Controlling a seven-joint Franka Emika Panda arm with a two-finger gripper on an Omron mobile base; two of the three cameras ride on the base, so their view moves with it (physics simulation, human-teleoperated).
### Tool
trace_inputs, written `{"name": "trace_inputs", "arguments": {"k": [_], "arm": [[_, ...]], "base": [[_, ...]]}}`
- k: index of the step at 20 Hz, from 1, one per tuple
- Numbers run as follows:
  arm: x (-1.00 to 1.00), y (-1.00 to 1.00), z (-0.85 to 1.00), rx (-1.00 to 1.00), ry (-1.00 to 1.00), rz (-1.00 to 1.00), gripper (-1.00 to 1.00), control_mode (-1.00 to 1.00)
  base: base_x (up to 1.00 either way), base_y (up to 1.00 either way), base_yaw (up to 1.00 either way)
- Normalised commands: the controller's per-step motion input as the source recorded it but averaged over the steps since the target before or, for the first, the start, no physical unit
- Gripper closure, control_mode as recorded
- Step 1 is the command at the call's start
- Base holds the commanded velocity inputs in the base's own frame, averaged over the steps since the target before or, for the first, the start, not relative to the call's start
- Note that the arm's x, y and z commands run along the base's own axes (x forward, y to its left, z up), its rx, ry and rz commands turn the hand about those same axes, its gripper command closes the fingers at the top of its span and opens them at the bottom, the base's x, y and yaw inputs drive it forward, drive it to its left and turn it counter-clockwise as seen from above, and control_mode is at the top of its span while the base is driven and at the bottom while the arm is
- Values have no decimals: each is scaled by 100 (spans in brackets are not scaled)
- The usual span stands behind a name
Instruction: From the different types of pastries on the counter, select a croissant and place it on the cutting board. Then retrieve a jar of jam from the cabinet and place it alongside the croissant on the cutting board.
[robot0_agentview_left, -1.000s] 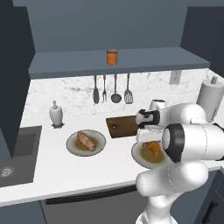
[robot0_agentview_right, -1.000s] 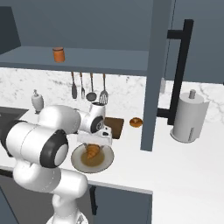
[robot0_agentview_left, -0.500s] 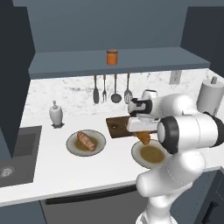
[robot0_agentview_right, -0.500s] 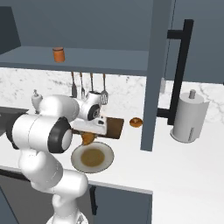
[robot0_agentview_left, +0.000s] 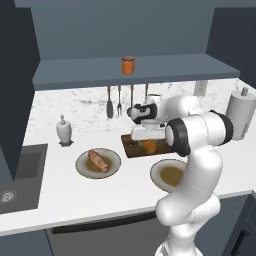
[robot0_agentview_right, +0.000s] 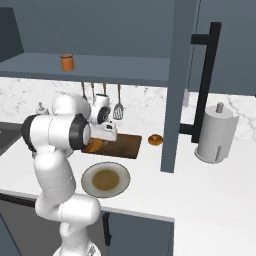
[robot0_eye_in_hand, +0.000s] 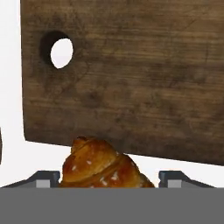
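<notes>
My gripper (robot0_agentview_left: 147, 136) is shut on the golden croissant (robot0_agentview_left: 149, 146) and holds it low over the near part of the wooden cutting board (robot0_agentview_left: 131, 149). From the right base view the gripper (robot0_agentview_right: 103, 133) carries the croissant (robot0_agentview_right: 94, 145) at the left end of the board (robot0_agentview_right: 126, 145). In the hand view the croissant (robot0_eye_in_hand: 101, 165) sits between the fingertips (robot0_eye_in_hand: 43, 177), with the board (robot0_eye_in_hand: 131, 74) and its round hole beyond. An orange jam jar (robot0_agentview_left: 128, 65) stands on the shelf above, and it appears as the jar (robot0_agentview_right: 67, 62) in the right base view.
A plate (robot0_agentview_left: 170, 175) with a brown centre lies in front of the board. A second plate (robot0_agentview_left: 82, 167) at the left holds a long pastry. A donut (robot0_agentview_right: 155, 139) rests right of the board beside the open cabinet door (robot0_agentview_right: 179, 85). A paper towel roll (robot0_agentview_right: 216, 133) stands at the right.
The arm lifted the croissant off the front plate and swung it back to the cutting board. The plate now shows bare.
</notes>
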Motion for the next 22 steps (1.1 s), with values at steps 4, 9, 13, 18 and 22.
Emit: {"name": "trace_inputs", "arguments": {"k": [4,9,13,18,22], "arm": [[91,43,-29,-2,0,-4,100,-100],[97,1,-1,0,0,0,100,-100],[50,0,-30,-5,-2,0,-100,-100],[8,0,-49,-4,-10,0,-100,-100],[21,0,-2,2,-8,0,-100,-100]], "base": [[0,0,0],[0,0,0],[0,0,0],[0,0,0],[0,0,0]]}}
